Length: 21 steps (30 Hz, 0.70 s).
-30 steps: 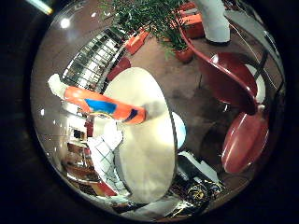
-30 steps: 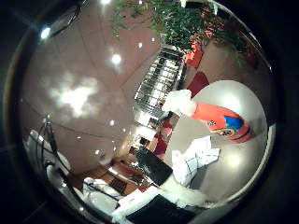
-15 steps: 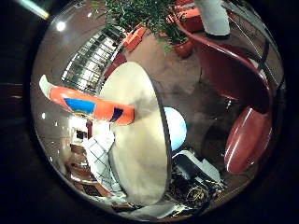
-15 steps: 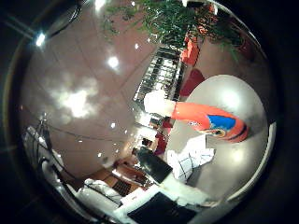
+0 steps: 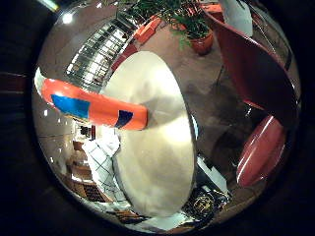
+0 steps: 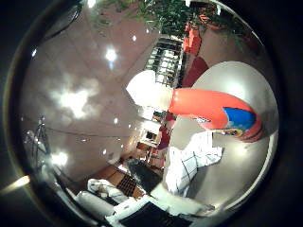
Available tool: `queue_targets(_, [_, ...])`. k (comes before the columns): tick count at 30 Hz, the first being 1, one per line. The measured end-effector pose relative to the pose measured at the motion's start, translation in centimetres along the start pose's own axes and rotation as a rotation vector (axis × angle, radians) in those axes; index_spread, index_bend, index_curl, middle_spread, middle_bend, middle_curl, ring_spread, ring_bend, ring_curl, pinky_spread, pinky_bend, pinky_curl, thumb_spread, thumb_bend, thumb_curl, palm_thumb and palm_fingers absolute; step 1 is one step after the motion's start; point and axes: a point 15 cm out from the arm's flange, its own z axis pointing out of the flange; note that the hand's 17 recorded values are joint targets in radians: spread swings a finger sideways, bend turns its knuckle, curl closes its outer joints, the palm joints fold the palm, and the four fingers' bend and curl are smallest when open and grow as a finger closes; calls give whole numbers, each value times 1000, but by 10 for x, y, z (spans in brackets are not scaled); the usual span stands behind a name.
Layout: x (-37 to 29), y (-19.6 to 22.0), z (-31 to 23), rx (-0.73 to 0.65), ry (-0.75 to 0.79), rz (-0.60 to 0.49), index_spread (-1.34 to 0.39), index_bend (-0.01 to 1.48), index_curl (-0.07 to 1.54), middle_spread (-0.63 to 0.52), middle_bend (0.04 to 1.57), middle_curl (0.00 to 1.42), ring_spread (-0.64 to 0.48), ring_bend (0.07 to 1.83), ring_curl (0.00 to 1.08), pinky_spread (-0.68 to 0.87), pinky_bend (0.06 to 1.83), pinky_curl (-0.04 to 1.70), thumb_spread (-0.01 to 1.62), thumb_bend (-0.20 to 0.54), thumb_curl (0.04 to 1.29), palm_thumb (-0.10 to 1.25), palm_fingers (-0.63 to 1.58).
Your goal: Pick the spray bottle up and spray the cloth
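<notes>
The hand itself shows in neither palm view, so I cannot tell whether it is clenched or released. An orange spray bottle [image 6: 215, 110] with a white head stands on the round table [image 5: 157, 162], the checked cloth [image 6: 189, 163] crumpled just beside it. Red chairs [image 5: 261, 152] stand near the table.

Both palm cameras look out across the round pale tabletop [image 5: 157, 162], close to the orange spray bottle with a blue label [image 6: 215, 111] standing on it. They share bottle, table and the white checked cloth [image 6: 191, 163] (the little-finger view also faces dark red chairs [image 5: 261, 155]).
</notes>
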Motion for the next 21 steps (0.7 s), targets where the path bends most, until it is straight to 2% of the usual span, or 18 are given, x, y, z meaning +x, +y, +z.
queue_targets(12, [-19,-10,40,-83,12,-38,-79,155,269,206,332,344,231,510,245,398,474,264,922,-31,295,351,156])
queue_targets(16, [-23,-9,59,-110,15,-48,-83,161,277,179,350,348,217,528,245,384,455,260,938,-24,301,393,225])
queue_targets(18, [-26,-5,71,-132,8,-54,-94,171,284,139,367,352,200,572,252,363,448,253,954,-14,306,436,319])
queue_targets(21, [-33,0,89,-163,-7,-65,-148,180,299,30,482,395,51,742,297,227,473,242,1015,19,336,604,624])
